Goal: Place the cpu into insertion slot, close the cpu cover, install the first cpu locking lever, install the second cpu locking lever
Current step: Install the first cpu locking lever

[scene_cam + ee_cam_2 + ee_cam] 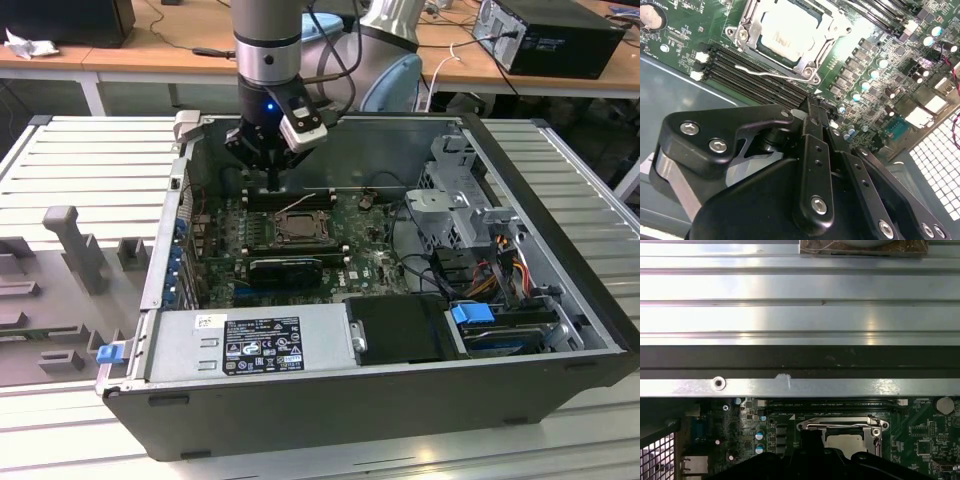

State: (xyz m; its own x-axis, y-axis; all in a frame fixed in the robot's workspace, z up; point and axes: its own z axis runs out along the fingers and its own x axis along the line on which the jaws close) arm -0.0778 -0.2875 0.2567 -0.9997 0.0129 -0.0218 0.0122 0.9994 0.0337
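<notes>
While my tool (812,107), fingers together, hovers beside the cpu cover (812,42), I'd press its locking lever (772,74) down squarely.

cpu (785,35): pale silver, flat in insertion slot (807,64) | cpu cover (752,27): closed over it, mid-motherboard

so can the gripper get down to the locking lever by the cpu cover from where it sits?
Probably yes. The gripper hangs just above the memory slots beside the cpu cover, and the locking lever lies exposed along the cover's edge with nothing over it.
</notes>
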